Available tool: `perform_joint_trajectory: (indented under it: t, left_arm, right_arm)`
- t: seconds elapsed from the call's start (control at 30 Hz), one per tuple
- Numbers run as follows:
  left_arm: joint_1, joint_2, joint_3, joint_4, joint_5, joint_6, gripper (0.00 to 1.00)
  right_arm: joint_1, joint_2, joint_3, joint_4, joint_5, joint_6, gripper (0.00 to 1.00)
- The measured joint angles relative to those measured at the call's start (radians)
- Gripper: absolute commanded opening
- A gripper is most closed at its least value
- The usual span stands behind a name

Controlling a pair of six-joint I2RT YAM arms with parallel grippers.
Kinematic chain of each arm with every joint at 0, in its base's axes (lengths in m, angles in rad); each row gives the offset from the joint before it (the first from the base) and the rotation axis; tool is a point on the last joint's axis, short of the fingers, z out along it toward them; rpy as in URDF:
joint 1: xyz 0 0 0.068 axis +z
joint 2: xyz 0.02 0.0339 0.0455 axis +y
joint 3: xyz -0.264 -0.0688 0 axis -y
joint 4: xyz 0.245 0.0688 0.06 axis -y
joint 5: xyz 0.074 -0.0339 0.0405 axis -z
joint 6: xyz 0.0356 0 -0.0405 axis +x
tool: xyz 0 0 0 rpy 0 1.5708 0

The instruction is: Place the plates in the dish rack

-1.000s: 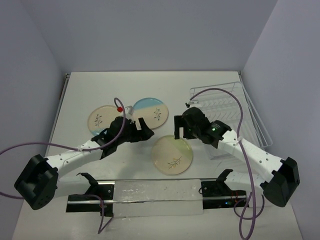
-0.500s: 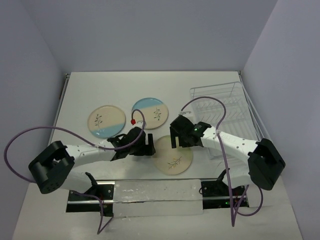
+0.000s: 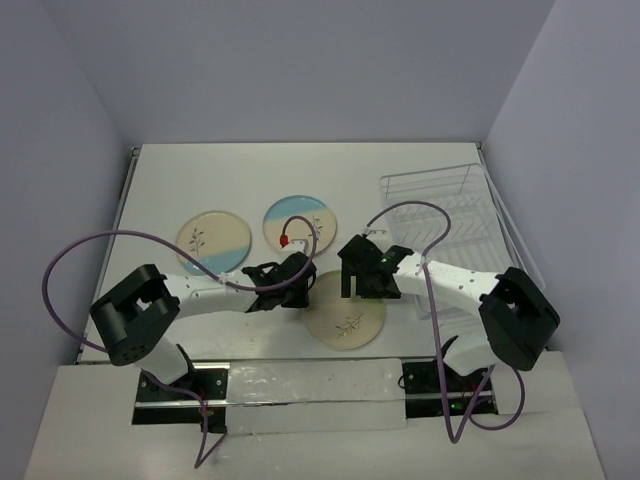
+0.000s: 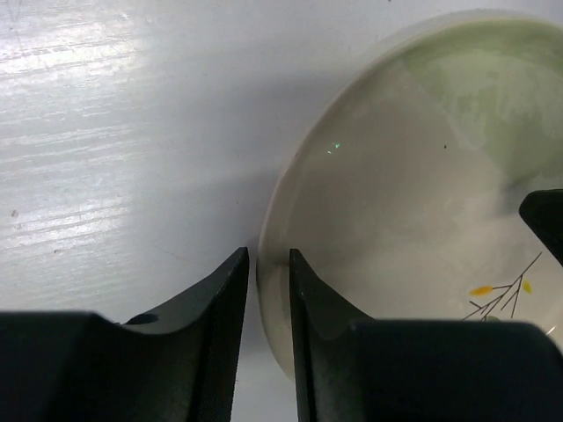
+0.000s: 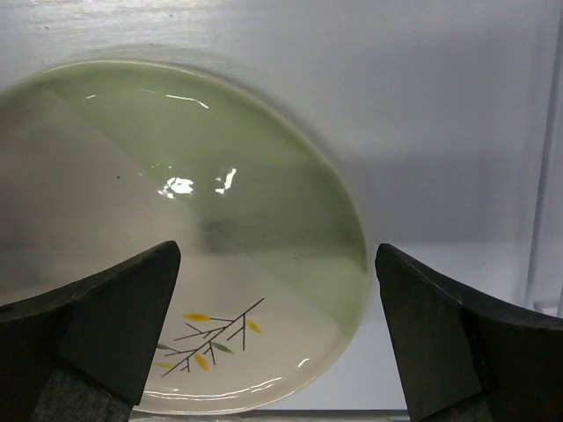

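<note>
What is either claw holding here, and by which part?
Left claw straddles the green plate's rim, jaws nearly shut; a firm grip cannot be told. Right claw stands open over that plate, holding nothing.

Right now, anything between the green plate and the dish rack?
Only the right arm: it stretches between the green plate and the dish rack, its end effector open over the plate. Nothing else on that path.

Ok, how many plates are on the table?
3: left blue plate and right blue plate adjacent mid-table; green plate nearer the arms, rim inside the left pincer. None seem hidden.
</note>
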Motion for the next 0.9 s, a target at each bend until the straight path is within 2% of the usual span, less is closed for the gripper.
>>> perform_joint_trajectory:
  t: [0.07,0.13,0.43,0.9]
  left_arm:
    - [-0.008,0.007,0.009,-0.008,-0.016,-0.005,0.09]
    - [-0.011,0.011,0.02,-0.023,-0.028,-0.008,0.0]
    - [-0.017,0.022,0.054,-0.091,-0.064,-0.062,0.0]
    - [-0.021,-0.009,0.026,-0.124,-0.101,-0.145,0.0]
  right_arm:
    - [-0.009,-0.016,-0.016,0.006,0.0,0.01,1.0]
    - [-0.02,-0.032,-0.033,0.008,-0.001,0.014,1.0]
    - [-0.052,-0.083,-0.077,0.034,-0.034,0.018,1.0]
    - [-0.055,-0.048,-0.103,0.121,-0.138,0.022,1.0]
